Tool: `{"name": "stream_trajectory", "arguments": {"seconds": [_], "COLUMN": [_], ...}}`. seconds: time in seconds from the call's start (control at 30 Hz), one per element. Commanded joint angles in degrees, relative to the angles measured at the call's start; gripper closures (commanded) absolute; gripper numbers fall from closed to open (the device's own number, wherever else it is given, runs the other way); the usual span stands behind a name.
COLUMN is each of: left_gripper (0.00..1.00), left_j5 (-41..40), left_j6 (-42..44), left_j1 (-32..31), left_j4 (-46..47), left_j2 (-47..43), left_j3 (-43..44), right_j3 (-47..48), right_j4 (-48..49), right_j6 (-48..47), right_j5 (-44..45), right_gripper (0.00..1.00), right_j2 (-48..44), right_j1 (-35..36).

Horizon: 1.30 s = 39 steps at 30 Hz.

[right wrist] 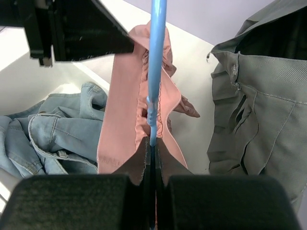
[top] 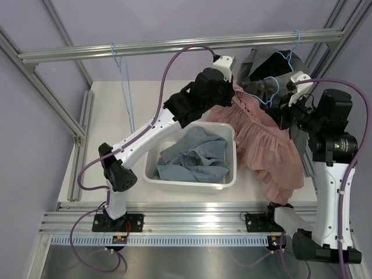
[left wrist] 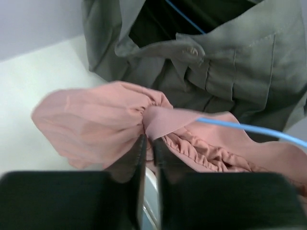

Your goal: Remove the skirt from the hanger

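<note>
The pink skirt [top: 267, 145] hangs from a blue hanger [top: 264, 96] at the right of the table, its hem draping down beside the bin. My left gripper [top: 232, 88] reaches over to the skirt's waistband. In the left wrist view its jaws [left wrist: 149, 143] are pinched on a fold of the gathered pink skirt [left wrist: 91, 122], with the blue hanger wire [left wrist: 249, 128] running off to the right. My right gripper [right wrist: 152, 143] is shut on the blue hanger [right wrist: 155, 72], and the skirt [right wrist: 122, 120] hangs around that wire.
A white bin [top: 229, 177] holding blue denim clothes [top: 195, 156] stands mid-table below the left arm. A grey shirt [top: 273, 63] hangs on another hanger from the metal rail [top: 174, 47] right behind the skirt. An empty blue hanger [top: 120, 61] hangs at the rail's left.
</note>
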Motion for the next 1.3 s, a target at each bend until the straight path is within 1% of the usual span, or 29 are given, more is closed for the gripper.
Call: {"name": "stream_trajectory", "arguments": {"seconds": [0.0, 0.03, 0.13, 0.23, 0.37, 0.47, 0.63, 0.77, 0.93, 1.1, 1.17, 1.27], "left_gripper": [0.96, 1.0, 1.0, 1.0, 1.0, 1.0, 1.0, 1.0, 1.0, 1.0, 1.0, 1.0], "left_j5": [-4.79, -4.97, -5.06, -6.81, -8.74, -9.45, -9.54, -9.19, -8.84, -7.08, -5.42, -2.96], "left_j6": [0.46, 0.2, 0.28, 0.89, 1.42, 1.25, 1.51, 1.95, 2.21, 1.86, 1.86, 2.04], "left_j1": [1.35, 1.53, 2.32, 3.11, 4.34, 5.75, 8.38, 9.62, 11.55, 14.27, 14.71, 14.8], "left_j4": [2.91, 2.65, 2.73, 2.56, 0.46, -0.69, -1.05, -1.49, -2.01, -2.45, -2.1, -2.19], "left_j2": [2.57, 3.01, 3.19, 2.49, 1.61, 0.47, -1.03, -1.21, -1.47, -1.47, -1.47, -0.77], "left_j3": [5.6, 6.3, 7.54, 7.63, 7.28, 4.91, 0.51, -1.07, -1.87, -1.52, -0.9, 1.47], "right_j3": [0.14, -0.13, -1.36, -2.41, -4.87, -6.36, -7.51, -7.51, -7.07, -7.33, -6.9, -7.6], "right_j4": [2.9, 2.55, 2.2, 0.62, -1.4, -2.63, -2.56, -1.85, -2.28, -4.74, -8.25, -9.41], "right_j6": [0.68, 0.33, -0.37, -2.04, -4.86, -6.53, -6.79, -6.79, -6.71, -8.2, -10.83, -11.89], "right_j5": [0.1, 0.1, -0.25, 0.63, 3.78, 4.67, 4.76, 2.22, 3.09, -2.17, -5.41, -6.66], "right_gripper": [1.0, 1.0, 1.0, 1.0, 1.0, 1.0, 1.0, 1.0, 1.0, 1.0, 1.0, 1.0], "right_j2": [-2.45, -2.71, -4.2, -5.43, -7.89, -10.09, -13.86, -16.25, -17.65, -19.06, -18.27, -18.01], "right_j1": [-0.15, -0.15, -0.15, -0.15, -0.15, -0.15, -0.15, -0.15, -0.15, -0.15, -0.15, -0.15]}}
